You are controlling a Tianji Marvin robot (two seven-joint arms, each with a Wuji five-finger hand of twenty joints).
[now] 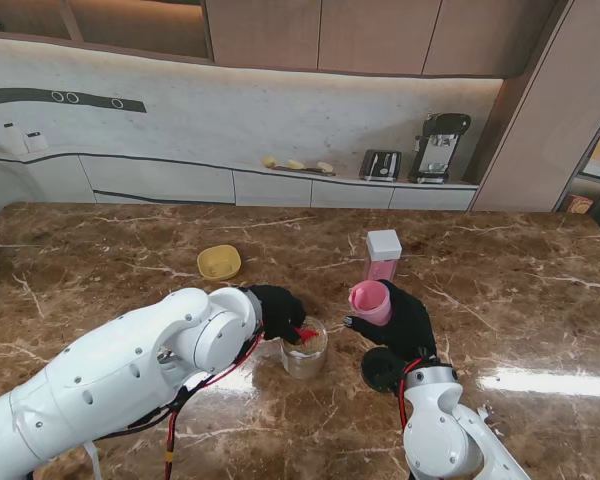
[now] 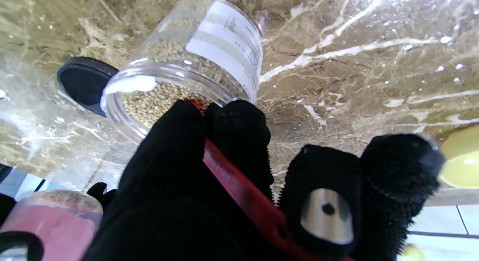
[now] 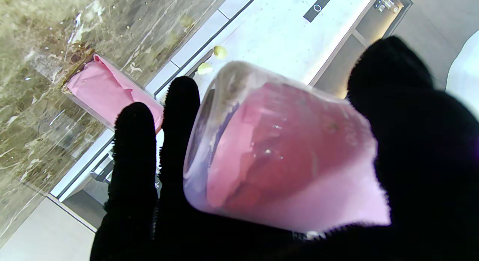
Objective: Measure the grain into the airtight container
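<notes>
A clear jar of grain [image 1: 305,350] [image 2: 176,70] stands on the marble table in front of me. My left hand [image 1: 275,310] [image 2: 179,186] is shut on a red scoop [image 1: 306,333] [image 2: 243,193], whose front end dips into the jar's mouth. My right hand [image 1: 408,322] [image 3: 419,152] is shut on a pink see-through container [image 1: 370,300] [image 3: 284,152], held tilted above the table to the right of the jar. A second pink container with a white lid [image 1: 383,255] [image 3: 108,90] stands farther from me.
A black round lid [image 1: 380,368] [image 2: 84,85] lies on the table next to the jar, near my right wrist. A yellow bowl [image 1: 219,262] [image 2: 462,161] sits farther off to the left. A counter with appliances runs along the back wall.
</notes>
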